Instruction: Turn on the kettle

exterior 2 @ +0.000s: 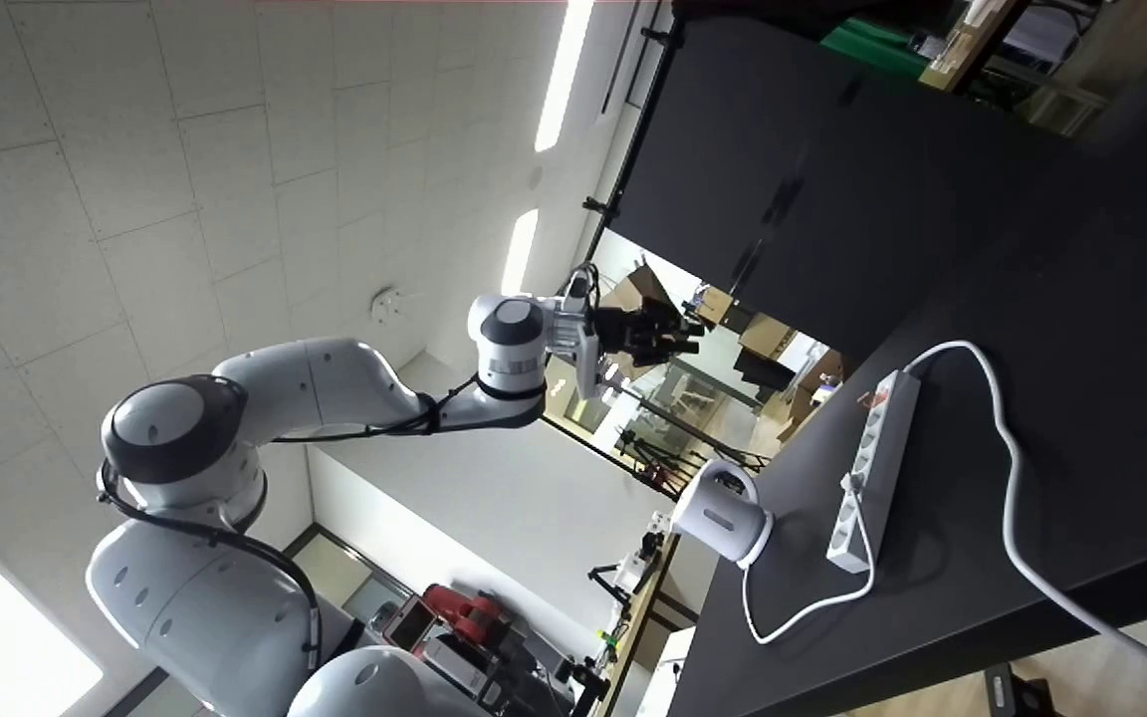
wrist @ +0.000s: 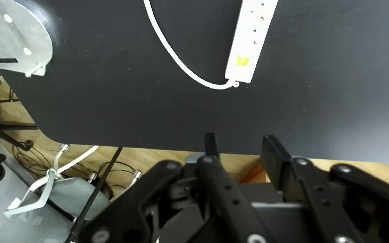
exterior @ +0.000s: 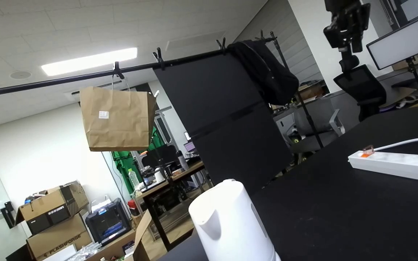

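Observation:
The white kettle (exterior: 227, 221) stands on the black table (exterior: 325, 221). In an exterior view the kettle (exterior 2: 718, 513) shows its looped handle and a grey window on its side. The kettle is out of the wrist view. My gripper (exterior 2: 697, 339) is high above the table, well above the kettle and apart from it. The gripper (exterior: 351, 43) also hangs at the top right in an exterior view. In the wrist view the gripper (wrist: 241, 140) is open, with nothing between its fingers. The kettle's switch cannot be made out.
A white power strip (exterior 2: 877, 468) lies near the kettle, with the kettle's white cord (exterior 2: 812, 605) plugged in. The strip (wrist: 250, 37) also shows in the wrist view. A round grey metal plate (wrist: 19, 37) sits at the table's corner. A black panel (exterior: 227, 108) hangs behind.

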